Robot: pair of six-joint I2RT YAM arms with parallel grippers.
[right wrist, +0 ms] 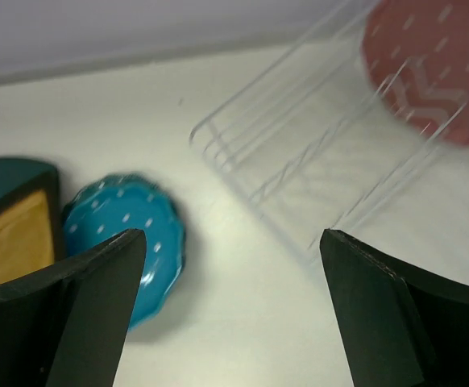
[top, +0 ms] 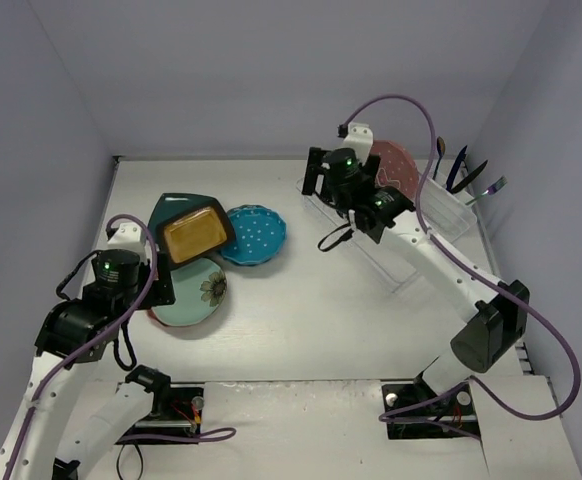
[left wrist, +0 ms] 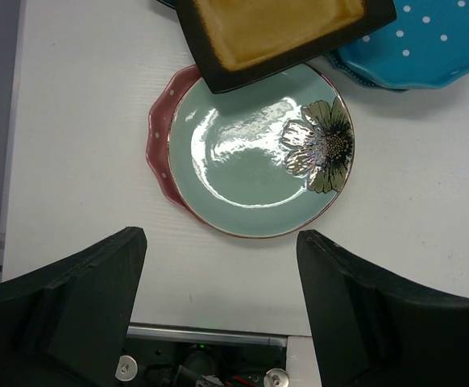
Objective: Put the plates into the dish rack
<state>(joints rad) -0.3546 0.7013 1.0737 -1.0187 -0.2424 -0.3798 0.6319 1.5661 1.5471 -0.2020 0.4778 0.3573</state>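
The clear dish rack (top: 411, 235) lies at the right, with a pink dotted plate (top: 398, 165) standing at its far end. At the left, a mustard-yellow squarish plate (top: 193, 233) lies on a dark teal squarish plate (top: 174, 205) and overlaps a mint flower plate (top: 193, 297). A teal-blue dotted plate (top: 254, 235) lies beside them. In the left wrist view the mint plate (left wrist: 251, 153) rests on a reddish-pink scalloped plate (left wrist: 158, 145). My left gripper (left wrist: 221, 238) is open and empty, above the table just short of the mint plate. My right gripper (right wrist: 233, 242) is open and empty, above the table between the teal-blue plate (right wrist: 122, 226) and the rack (right wrist: 299, 161).
Several dark utensils (top: 466, 168) stand in the rack's far right section. Grey walls close the table at the back and both sides. Purple cables loop from both arms. The left arm's base plate (left wrist: 210, 359) lies at the table's near edge.
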